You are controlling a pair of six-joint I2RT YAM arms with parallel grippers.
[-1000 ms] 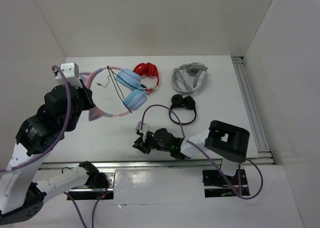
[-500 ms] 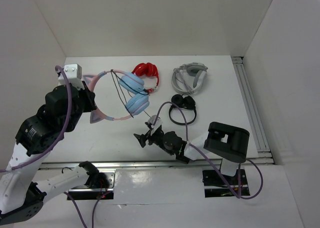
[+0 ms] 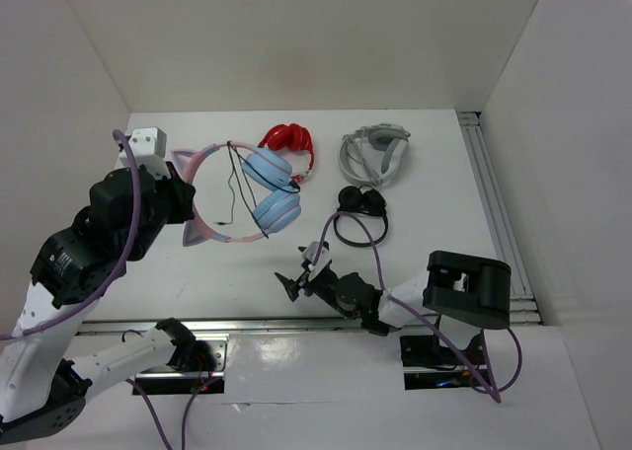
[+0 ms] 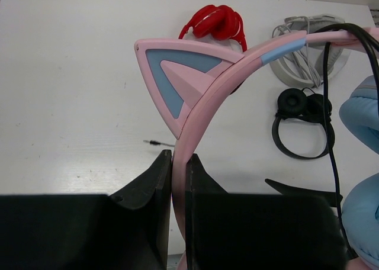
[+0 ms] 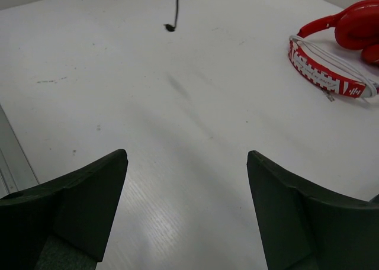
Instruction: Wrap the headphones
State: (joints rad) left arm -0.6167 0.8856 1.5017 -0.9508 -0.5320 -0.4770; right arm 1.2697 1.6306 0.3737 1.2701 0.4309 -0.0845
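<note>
Left gripper [image 3: 186,199]: fully closed on the pink headband [image 4: 237,61] of the headphones [image 3: 267,169]. In the wrist view the band is pinched flat between both fingers, just under one cat ear [image 4: 177,83].

Headphones: at about 10 o'clock held above the counter [image 3: 444,233], with the band arching from the gripper toward 12 o'clock. The two blue earcups [image 3: 277,211] sit at the 3 o'clock end of the band, one above the other. The thin dark cable [image 3: 235,179] crosses the open loop of the band and trails toward 6 o'clock, its plug end loose. Cannot tell whether the plug touches the counter.

Right gripper [image 3: 294,284]: at 6 o'clock near the front edge, jaws spread wide, nothing between them. Its wrist view shows only bare counter in the gap.

Others: red pair [image 3: 289,139] at 1 o'clock of the upper earcup, close beside it. Grey pair [image 3: 375,154] and small black pair [image 3: 360,211] lie further toward 3 o'clock.
</note>
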